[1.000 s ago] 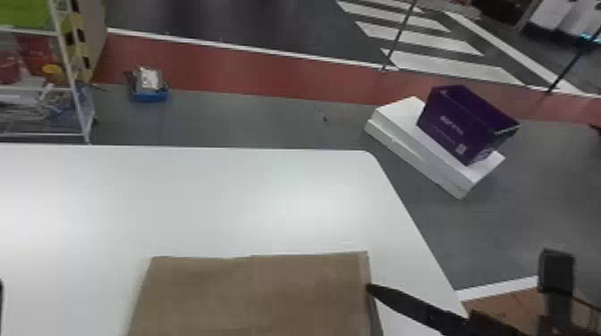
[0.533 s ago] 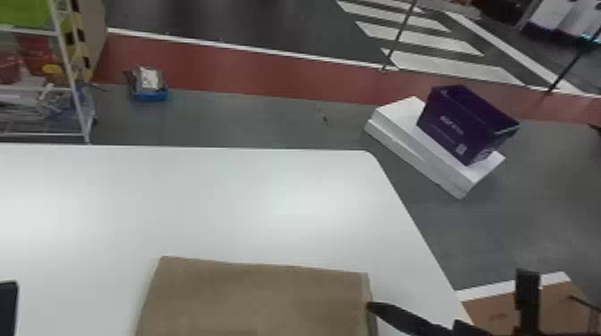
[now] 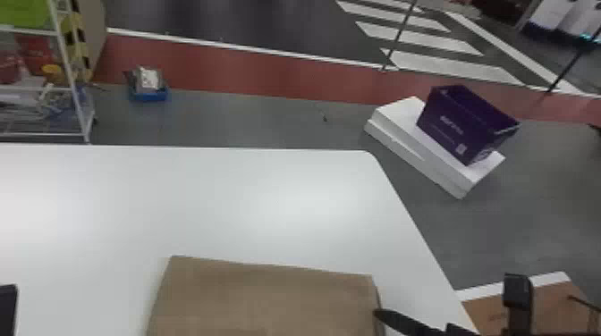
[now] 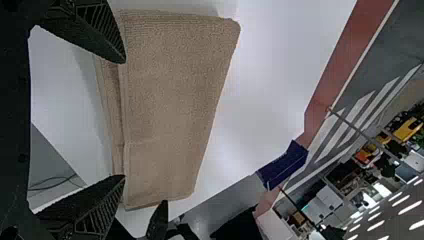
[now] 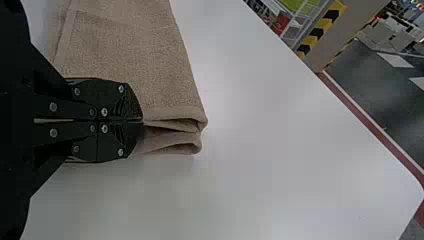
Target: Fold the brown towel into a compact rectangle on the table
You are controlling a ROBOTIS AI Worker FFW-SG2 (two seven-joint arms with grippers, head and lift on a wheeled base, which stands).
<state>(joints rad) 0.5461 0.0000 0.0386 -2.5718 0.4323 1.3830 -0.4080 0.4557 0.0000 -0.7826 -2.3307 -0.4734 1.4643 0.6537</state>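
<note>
Right pincer (image 3: pixel 379 313) closed on towel (image 3: pixel 268 297)

Left gripper (image 3: pixel 7 308) spread wide, right gripper (image 3: pixel 380 314) pressed together

In the head view the left gripper sits at eight o'clock, cut by the edge, and the right gripper at five o'clock, its dark tip pointing between nine and ten; in the left wrist view the two ribbed fingers (image 4: pixel 92 210) stand well apart, while in the right wrist view the right gripper (image 5: pixel 142 121) has its flat black fingers meeting side by side
</note>
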